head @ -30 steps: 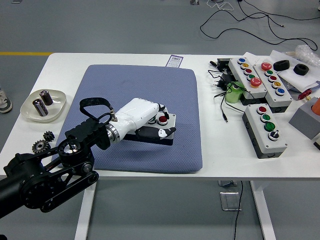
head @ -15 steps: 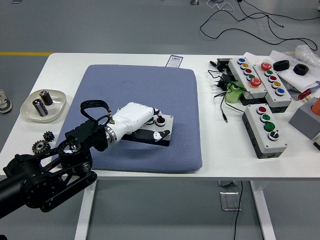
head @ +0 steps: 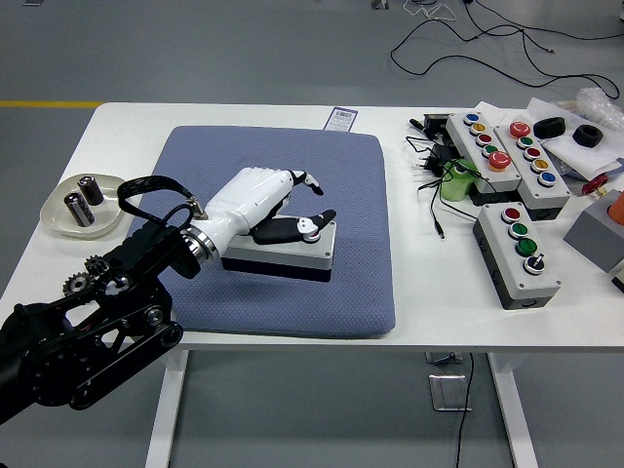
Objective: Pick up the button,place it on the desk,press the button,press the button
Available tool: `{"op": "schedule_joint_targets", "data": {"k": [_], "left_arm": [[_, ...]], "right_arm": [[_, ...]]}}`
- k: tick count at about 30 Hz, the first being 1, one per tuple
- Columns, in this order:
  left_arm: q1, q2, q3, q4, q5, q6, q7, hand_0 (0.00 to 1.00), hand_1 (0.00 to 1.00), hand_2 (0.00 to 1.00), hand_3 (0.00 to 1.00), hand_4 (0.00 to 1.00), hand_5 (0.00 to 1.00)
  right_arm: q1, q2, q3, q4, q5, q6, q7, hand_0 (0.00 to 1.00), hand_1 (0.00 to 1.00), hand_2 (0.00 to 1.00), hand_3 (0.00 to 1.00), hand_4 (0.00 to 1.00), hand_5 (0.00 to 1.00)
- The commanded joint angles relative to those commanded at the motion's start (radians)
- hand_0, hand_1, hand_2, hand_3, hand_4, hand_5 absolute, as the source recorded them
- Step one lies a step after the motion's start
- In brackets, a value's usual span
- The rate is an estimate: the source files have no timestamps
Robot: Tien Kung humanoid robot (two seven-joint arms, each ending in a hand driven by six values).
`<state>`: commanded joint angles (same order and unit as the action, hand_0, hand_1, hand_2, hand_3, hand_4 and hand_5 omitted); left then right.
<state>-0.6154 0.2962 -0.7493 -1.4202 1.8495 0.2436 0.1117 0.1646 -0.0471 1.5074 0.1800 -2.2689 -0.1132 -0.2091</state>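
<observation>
Head view: left hand is coming in from the lower left and is sitting over the button box, which is lying flat on the blue mat on the white table. Fingers are spreading loosely past the box's far edge, not clamping anything; the thumb is raised above the box top, tip close to the buttons at its right end, which the thumb is mostly covering. Cannot tell if the thumb is touching a button. Box is directly under the palm and looking set down. Right hand is not showing. Other button boxes are sitting well off to the right of the hand, untouched.

Judging the step as the press: best done by lining one fingertip straight above a single button, pushing vertically, keeping the palm off the box so it is not sliding on the mat.
</observation>
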Motion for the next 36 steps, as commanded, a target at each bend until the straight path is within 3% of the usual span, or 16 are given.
{"op": "schedule_joint_targets", "data": {"k": [2,5,6,10,11,20,27,36], "left_arm": [[0.016,0.000,-0.050,-0.011,-0.080,0.018,-0.045,0.327,0.547,0.603,0.885,0.736,0.998],[0.034,-0.001,-0.110,-0.013,-0.188,0.011,-0.095,0.327,0.547,0.603,0.885,0.736,0.998],[0.041,-0.002,-0.136,-0.012,-0.232,0.006,-0.114,0.703,0.813,0.913,0.916,0.736,0.998],[0.079,-0.001,-0.236,0.012,-0.395,-0.012,-0.191,0.703,0.813,0.913,0.916,0.736,0.998],[0.090,0.001,-0.273,0.028,-0.447,-0.030,-0.203,0.805,0.857,0.947,0.919,0.728,0.998],[0.171,0.039,-0.472,0.126,-0.807,-0.114,-0.224,0.822,0.867,0.942,0.917,0.726,0.998],[0.213,0.048,-0.587,0.185,-0.886,-0.180,-0.223,0.829,0.869,0.931,0.906,0.726,0.998],[0.228,0.054,-0.628,0.188,-0.869,-0.208,-0.215,0.827,0.871,0.923,0.902,0.723,0.998]], "right_arm": [[-0.001,0.000,-0.001,0.000,0.000,-0.001,0.000,0.673,0.658,0.674,0.624,0.310,0.173],[-0.001,-0.001,-0.003,0.000,0.000,-0.001,0.001,0.673,0.658,0.674,0.624,0.310,0.173],[-0.001,-0.001,-0.004,0.000,0.000,-0.001,0.001,0.673,0.658,0.674,0.624,0.310,0.173],[-0.001,-0.001,-0.005,0.000,0.000,-0.001,0.001,0.673,0.658,0.674,0.624,0.310,0.173],[-0.002,-0.001,-0.003,0.000,0.000,-0.001,0.000,0.673,0.658,0.674,0.624,0.310,0.173],[-0.009,-0.001,0.009,0.000,0.000,0.001,0.000,0.673,0.658,0.674,0.624,0.310,0.173],[-0.012,0.003,0.007,0.000,0.000,0.002,0.001,0.673,0.658,0.674,0.624,0.310,0.173],[-0.004,0.006,0.006,0.000,0.000,0.000,0.001,0.673,0.658,0.674,0.624,0.310,0.173]]}}
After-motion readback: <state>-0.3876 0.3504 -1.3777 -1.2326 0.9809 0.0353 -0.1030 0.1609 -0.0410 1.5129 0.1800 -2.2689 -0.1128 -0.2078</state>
